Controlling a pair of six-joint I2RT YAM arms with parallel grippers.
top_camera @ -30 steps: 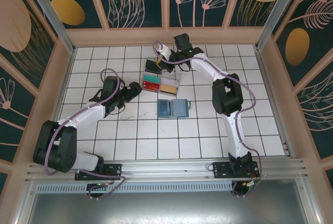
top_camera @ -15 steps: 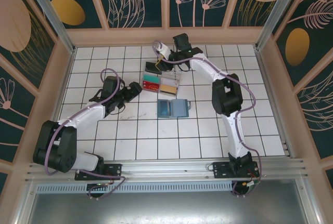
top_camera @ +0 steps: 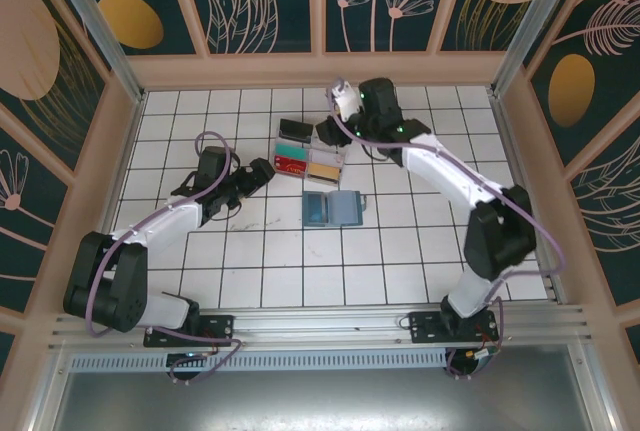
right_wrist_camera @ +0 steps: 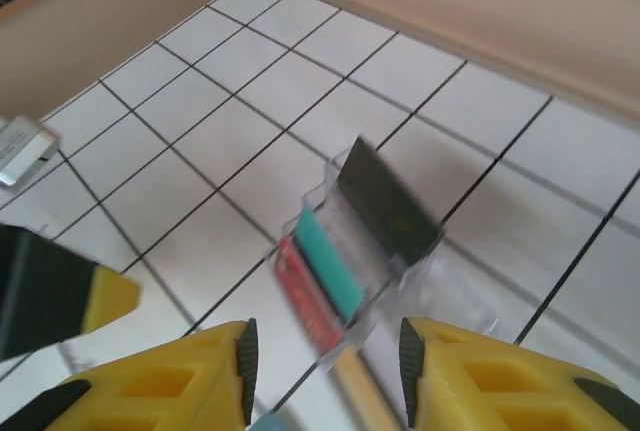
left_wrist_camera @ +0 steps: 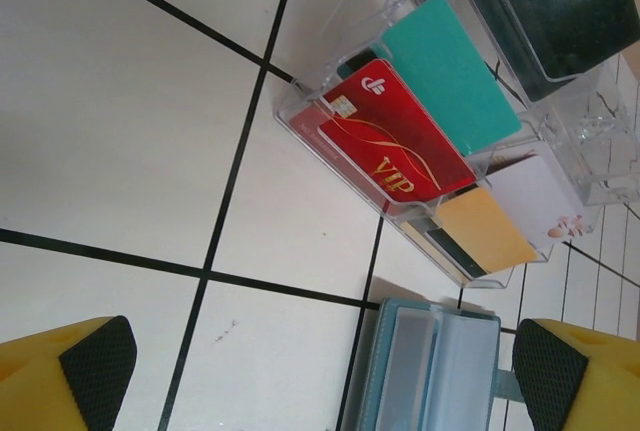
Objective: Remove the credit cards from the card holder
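Swung outward since a second ago, the right arm now carries its elbow toward the right wall. The right gripper (top_camera: pixel 337 117) hangs over the clear tray (left_wrist_camera: pixel 600 151), its fingers (right_wrist_camera: pixel 190 381) partly spread and empty. The left arm reaches low toward the tray, the left gripper (top_camera: pixel 262 173) spread wide. From above, the red credit card (top_camera: pixel 290 163) in the tray is a plain strip, while the left wrist view reads "VIP" on it. The card holder (top_camera: pixel 333 208) lies open on the tabletop (top_camera: pixel 400 271), just nearer than the tray.

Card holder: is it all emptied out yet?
Done: the card holder sits open, and a red card lies in the clear tray. In hand: nothing; the right tool hangs open above the tray, the left tool open too. To do: I cannot tell whether a card remains inside the holder.
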